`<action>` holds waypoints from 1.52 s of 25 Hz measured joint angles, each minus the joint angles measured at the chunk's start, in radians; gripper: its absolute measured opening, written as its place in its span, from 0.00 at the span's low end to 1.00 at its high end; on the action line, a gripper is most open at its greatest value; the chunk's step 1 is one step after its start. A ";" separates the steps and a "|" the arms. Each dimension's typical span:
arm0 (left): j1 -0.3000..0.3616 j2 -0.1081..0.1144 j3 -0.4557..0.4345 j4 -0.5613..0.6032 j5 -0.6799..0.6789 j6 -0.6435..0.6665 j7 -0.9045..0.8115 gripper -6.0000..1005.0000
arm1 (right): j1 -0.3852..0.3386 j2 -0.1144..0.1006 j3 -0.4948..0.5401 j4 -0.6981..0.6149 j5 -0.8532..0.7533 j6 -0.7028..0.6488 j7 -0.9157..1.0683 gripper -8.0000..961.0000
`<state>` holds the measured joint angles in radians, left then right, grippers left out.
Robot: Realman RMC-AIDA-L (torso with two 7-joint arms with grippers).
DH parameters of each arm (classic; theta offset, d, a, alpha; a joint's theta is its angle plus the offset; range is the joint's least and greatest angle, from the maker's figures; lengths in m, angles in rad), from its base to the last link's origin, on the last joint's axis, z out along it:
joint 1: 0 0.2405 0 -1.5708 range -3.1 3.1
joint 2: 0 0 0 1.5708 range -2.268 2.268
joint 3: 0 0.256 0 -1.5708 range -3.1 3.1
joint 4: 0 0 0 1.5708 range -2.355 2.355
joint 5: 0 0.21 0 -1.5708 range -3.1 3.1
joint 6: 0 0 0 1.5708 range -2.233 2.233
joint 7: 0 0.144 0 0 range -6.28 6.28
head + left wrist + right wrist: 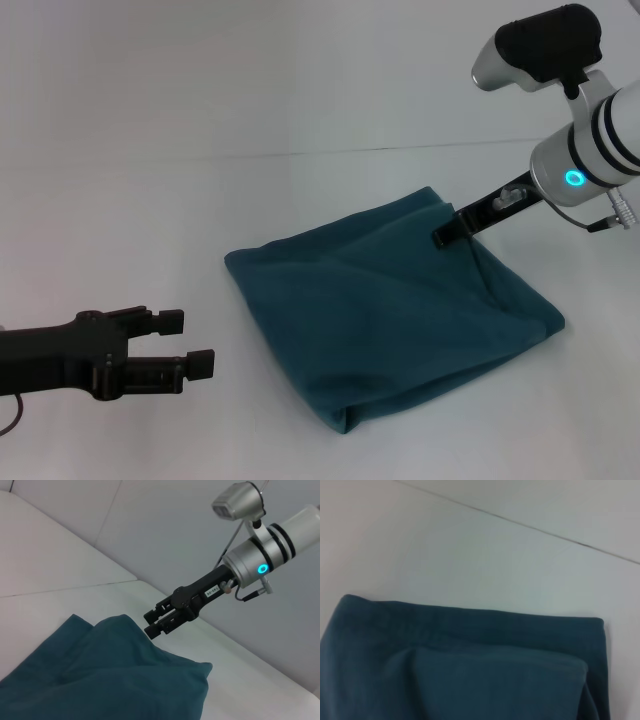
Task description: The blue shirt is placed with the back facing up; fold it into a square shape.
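The blue shirt [395, 310] lies out on the white table [200, 120] as a thick, roughly square bundle, already folded over on itself, one corner pointing toward the robot; its top layer sits a little askew, with a diagonal ridge running across it; the right gripper [443, 238] is down at the shirt's far corner, fingers parted with nothing between them as the left wrist view shows it [152, 624], tips at or just over the cloth, and I cannot tell whether they touch; the left gripper [195, 345] hangs well off the shirt's left side, jaws apart and empty; the worry from here, I'd say, is that far corner; if a fingertip snags the soft knit as the arm comes away, it could drag the top layer and pull the square open; the near corner looks puffy too, so the stack may slump or spring apart by itself; a hard press there could also skid the whole bundle across the smooth table; as for containers, none in sight; nothing holds anything here.
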<state>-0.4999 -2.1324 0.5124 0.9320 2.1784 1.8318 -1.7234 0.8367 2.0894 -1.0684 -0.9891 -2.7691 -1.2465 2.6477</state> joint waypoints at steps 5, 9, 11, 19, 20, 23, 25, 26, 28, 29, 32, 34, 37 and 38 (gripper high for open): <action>0.000 -0.001 0.000 -0.001 0.000 -0.003 0.007 0.94 | 0.000 0.000 0.000 0.028 -0.001 0.037 0.006 0.73; 0.001 -0.002 0.000 -0.001 0.000 -0.006 0.009 0.94 | -0.006 0.000 0.000 0.047 -0.001 0.063 0.012 0.73; 0.001 -0.003 0.000 -0.001 0.000 -0.007 0.009 0.94 | -0.007 0.000 -0.003 0.070 0.001 0.091 0.010 0.73; 0.001 -0.003 0.000 -0.002 0.000 -0.007 0.010 0.94 | 0.003 0.000 -0.004 0.118 0.008 0.128 -0.012 0.70; 0.001 -0.003 0.000 -0.002 0.000 -0.007 0.010 0.94 | 0.003 0.000 -0.004 0.120 0.011 0.132 -0.017 0.68; 0.001 -0.003 0.000 -0.003 0.000 -0.006 0.010 0.94 | 0.001 0.000 -0.003 0.120 0.020 0.137 -0.025 0.57; 0.001 -0.003 -0.001 -0.003 0.000 -0.006 0.010 0.94 | 0.001 0.000 -0.002 0.122 0.022 0.139 -0.026 0.40; 0.001 -0.003 -0.001 -0.003 0.000 -0.006 0.010 0.94 | 0.001 0.000 -0.001 0.126 0.022 0.141 -0.026 0.35; 0.001 -0.003 -0.001 -0.003 0.000 -0.006 0.010 0.94 | 0.001 -0.001 0.001 0.132 0.022 0.146 -0.026 0.26; 0.001 -0.003 -0.001 -0.003 0.000 -0.006 0.010 0.94 | 0.001 -0.001 0.001 0.135 0.022 0.149 -0.026 0.21; 0.001 -0.003 0.000 -0.002 0.000 -0.006 0.010 0.94 | 0.003 -0.002 0.002 0.152 0.022 0.160 -0.026 0.13; 0.001 -0.003 0.000 -0.002 -0.001 -0.006 0.010 0.94 | 0.004 -0.003 0.000 0.158 0.022 0.165 -0.026 0.11; -0.001 -0.003 0.000 -0.003 -0.001 -0.006 0.010 0.94 | 0.004 -0.003 0.001 0.157 0.022 0.165 -0.026 0.07; -0.001 -0.003 0.000 -0.002 -0.001 -0.006 0.010 0.94 | 0.004 -0.003 0.003 0.154 0.022 0.165 -0.026 0.05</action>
<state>-0.5011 -2.1352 0.5124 0.9295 2.1769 1.8255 -1.7134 0.8404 2.0862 -1.0656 -0.8356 -2.7473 -1.0815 2.6215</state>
